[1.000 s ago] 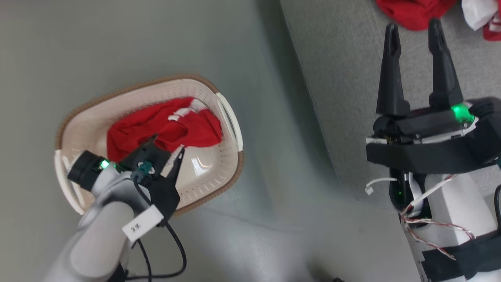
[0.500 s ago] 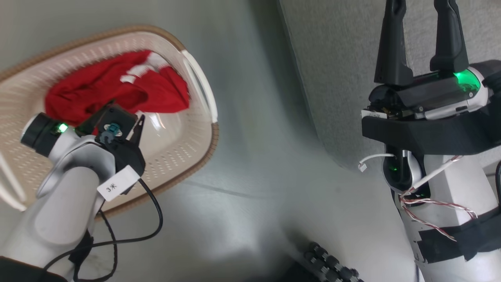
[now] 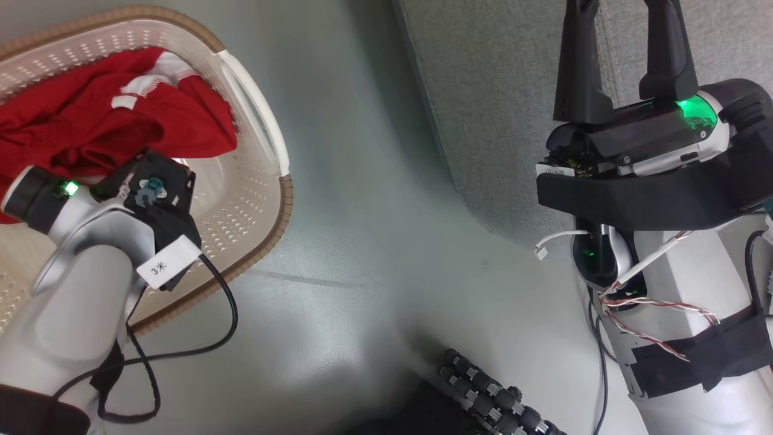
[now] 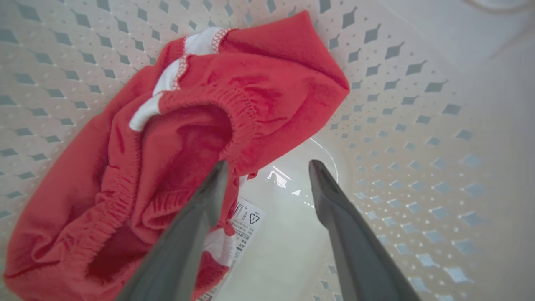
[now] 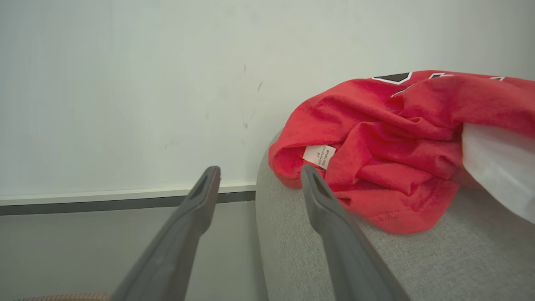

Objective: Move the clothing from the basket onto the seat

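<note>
One piece of red clothing [image 4: 188, 121] with white trim lies crumpled in the cream basket [image 4: 418, 125], its care label on the basket floor. My left gripper [image 4: 268, 167] points down into the basket, open, its left finger [image 4: 196, 221] at the garment's elastic edge and nothing between the fingers. In the head view the clothing [image 3: 90, 121] fills the basket's [image 3: 266, 199] far side under my left wrist [image 3: 151, 199]. My right gripper [image 3: 619, 36] stands open over the grey seat [image 3: 495, 109]. A second red garment [image 5: 376, 146] lies on the seat [image 5: 418, 259] just right of my right gripper [image 5: 259, 171].
Pale green floor [image 3: 362, 241] separates the basket from the seat. My base's black roller wheels [image 3: 495, 393] show at the bottom, and a black cable [image 3: 223, 314] loops off my left arm. A white wall [image 5: 125, 83] with a dark baseboard stands behind the seat.
The head camera has shifted, so the basket now sits further up and left. My left gripper has tipped down into the basket and its fingers are now under the wrist. Both grippers stay open.
</note>
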You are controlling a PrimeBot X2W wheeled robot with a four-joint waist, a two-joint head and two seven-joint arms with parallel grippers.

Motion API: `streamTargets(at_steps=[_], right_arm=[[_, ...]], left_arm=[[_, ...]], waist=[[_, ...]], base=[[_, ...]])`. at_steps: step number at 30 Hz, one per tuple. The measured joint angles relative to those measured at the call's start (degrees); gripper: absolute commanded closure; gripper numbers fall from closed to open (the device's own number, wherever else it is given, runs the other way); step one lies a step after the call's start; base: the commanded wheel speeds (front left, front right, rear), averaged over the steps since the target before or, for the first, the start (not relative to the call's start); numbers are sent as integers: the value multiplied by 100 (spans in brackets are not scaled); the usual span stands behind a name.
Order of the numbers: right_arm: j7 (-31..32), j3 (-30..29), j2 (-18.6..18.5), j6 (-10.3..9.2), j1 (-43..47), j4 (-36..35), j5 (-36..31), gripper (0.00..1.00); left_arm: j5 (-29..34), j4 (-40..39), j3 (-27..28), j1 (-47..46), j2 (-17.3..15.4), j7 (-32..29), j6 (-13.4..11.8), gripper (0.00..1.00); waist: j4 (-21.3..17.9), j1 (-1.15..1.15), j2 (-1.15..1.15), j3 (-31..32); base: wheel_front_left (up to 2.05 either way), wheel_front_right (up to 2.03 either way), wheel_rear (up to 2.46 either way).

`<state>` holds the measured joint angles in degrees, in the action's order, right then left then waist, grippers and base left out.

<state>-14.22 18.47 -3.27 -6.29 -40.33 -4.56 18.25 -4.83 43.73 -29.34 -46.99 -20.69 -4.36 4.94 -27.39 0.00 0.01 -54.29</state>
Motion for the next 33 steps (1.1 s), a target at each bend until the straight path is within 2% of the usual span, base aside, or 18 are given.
streamTargets(at_steps=[8,19,20,22,24,25,26,33], right_arm=[[-7,-2,10,0,35,13,0,0],[-48,19,20,-1,104,21,4,0],[-48,14,21,-2,105,15,4,0],[-49,2,21,-2,112,4,4,0],[-49,-9,22,-9,128,0,3,0],[-49,-14,22,-9,132,0,2,0],[-49,-22,22,-10,135,-3,1,0],[-49,-69,24,-10,163,-22,-3,0]], left_arm=[[151,274,93,-247,-2,94,-350,0],[250,627,-10,-442,56,196,-449,2],[263,662,-32,-472,66,196,-449,12],[293,755,-62,-512,85,197,-448,63],[297,809,-98,-556,96,201,-442,90],[301,837,-112,-575,111,203,-437,90],[301,880,-122,-590,135,224,-436,100],[281,999,-87,-691,261,394,-436,100]], waist=[[-39,0,-1,-56],[-38,0,-1,-92],[-39,0,-1,-94],[-40,0,-1,-97],[-42,0,-1,-99],[-44,0,-1,-99],[-46,0,-1,-98],[-56,0,-1,-89]], base=[[0,0,0],[0,0,0],[0,0,0],[0,0,0],[0,0,0],[0,0,0],[0,0,0],[0,0,0]])
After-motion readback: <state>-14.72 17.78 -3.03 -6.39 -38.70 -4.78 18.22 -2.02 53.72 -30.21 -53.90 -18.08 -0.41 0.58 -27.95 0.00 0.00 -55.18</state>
